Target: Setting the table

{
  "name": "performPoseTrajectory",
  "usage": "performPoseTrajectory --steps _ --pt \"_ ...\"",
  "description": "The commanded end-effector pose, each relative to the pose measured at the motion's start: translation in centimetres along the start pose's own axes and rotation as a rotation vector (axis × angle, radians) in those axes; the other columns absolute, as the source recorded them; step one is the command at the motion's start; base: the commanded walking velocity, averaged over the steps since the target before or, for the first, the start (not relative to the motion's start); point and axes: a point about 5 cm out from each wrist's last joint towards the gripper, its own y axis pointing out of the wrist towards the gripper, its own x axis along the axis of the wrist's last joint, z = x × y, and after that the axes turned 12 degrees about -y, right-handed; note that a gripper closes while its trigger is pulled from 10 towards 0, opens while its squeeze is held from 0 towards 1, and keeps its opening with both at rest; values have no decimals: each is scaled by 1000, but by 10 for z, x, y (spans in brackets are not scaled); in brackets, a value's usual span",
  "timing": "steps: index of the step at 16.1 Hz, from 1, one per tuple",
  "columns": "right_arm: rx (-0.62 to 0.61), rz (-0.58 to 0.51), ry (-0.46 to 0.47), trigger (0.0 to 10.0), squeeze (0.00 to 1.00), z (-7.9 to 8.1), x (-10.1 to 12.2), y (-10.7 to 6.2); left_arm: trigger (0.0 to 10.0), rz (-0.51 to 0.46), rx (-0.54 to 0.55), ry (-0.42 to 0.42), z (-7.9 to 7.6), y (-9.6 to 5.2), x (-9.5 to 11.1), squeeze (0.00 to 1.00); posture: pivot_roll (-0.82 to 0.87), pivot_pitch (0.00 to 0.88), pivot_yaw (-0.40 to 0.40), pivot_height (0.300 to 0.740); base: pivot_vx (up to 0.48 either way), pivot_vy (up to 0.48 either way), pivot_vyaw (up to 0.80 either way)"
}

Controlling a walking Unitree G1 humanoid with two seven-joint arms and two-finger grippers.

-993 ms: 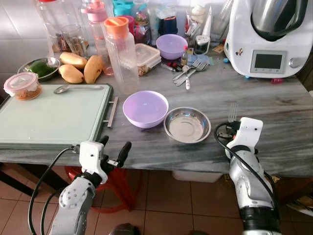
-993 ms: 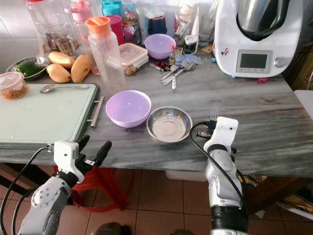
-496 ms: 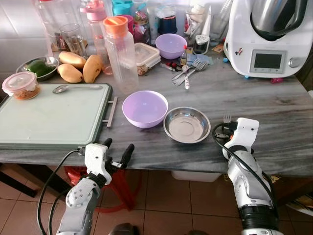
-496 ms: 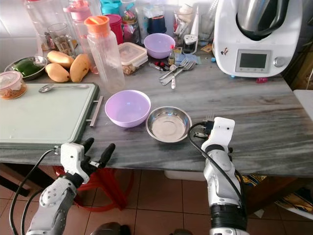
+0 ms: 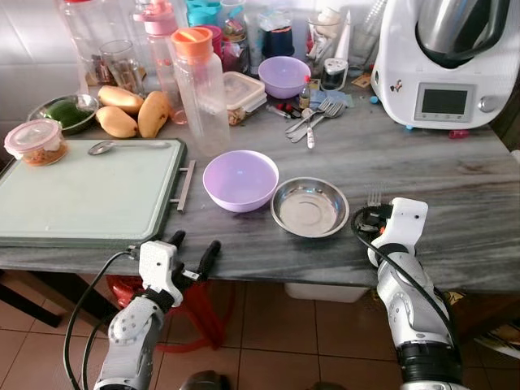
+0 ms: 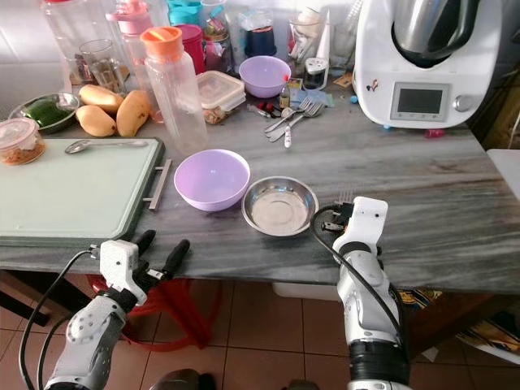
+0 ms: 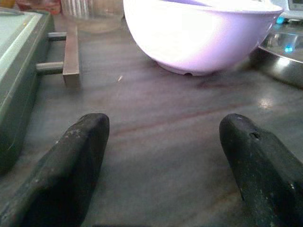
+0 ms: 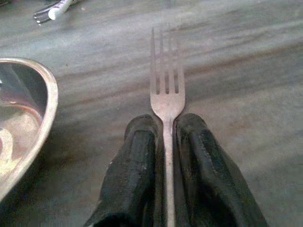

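My right gripper point(image 8: 165, 124) is shut on the handle of a steel fork point(image 8: 165, 87) that lies flat on the grey marble counter point(image 5: 455, 179), tines pointing away from me. The fork's tines point(image 5: 374, 197) show just right of a shallow steel bowl point(image 5: 309, 206). A purple bowl point(image 5: 240, 179) stands to the left of the steel bowl, nearly touching it. My left gripper point(image 5: 193, 250) is open at the counter's front edge, below the purple bowl point(image 7: 199, 33), with nothing between its fingers point(image 7: 78, 156).
A pale green board point(image 5: 81, 195) with a spoon point(image 5: 130, 146) lies at the left. Behind stand a clear bottle point(image 5: 201, 89), mangoes point(image 5: 134, 114), a second purple bowl point(image 5: 284, 75), loose cutlery point(image 5: 313, 120) and a white kitchen machine point(image 5: 443, 61).
My right gripper has drawn the fork back toward the counter's front edge and slightly left, close beside the steel bowl. The left arm has shifted a little right.
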Motion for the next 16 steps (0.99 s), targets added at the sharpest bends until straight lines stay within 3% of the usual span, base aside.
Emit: performPoseTrajectory --steps 1,5,9,10,12,13,16 --pt "19 17 10 10000 1000 2 -6 -3 10000 26 20 -7 6 -3 -5 0 -13 32 59 740 0 0 0" --pt "15 -64 -14 10000 1000 2 6 -7 10000 -5 59 -15 24 6 -1 0 -21 28 59 740 0 0 0" --pt "14 -99 -23 10000 1000 2 8 -11 10000 -81 92 10 48 12 23 0 -24 24 58 740 0 0 0" --pt "14 -105 -27 10000 1000 2 9 -11 10000 -119 80 23 50 12 33 0 -23 23 57 740 0 0 0" --pt "11 -118 -29 10000 1000 1 11 -12 10000 -264 21 72 45 14 77 0 -22 22 56 740 0 0 0" --pt "8 -123 -29 10000 1000 0 11 -12 10000 -326 6 76 39 14 101 0 -21 20 55 740 0 0 0" --pt "4 -137 -34 10000 1000 0 13 -13 10000 -392 -66 77 17 20 145 0 -23 12 53 740 0 0 0"
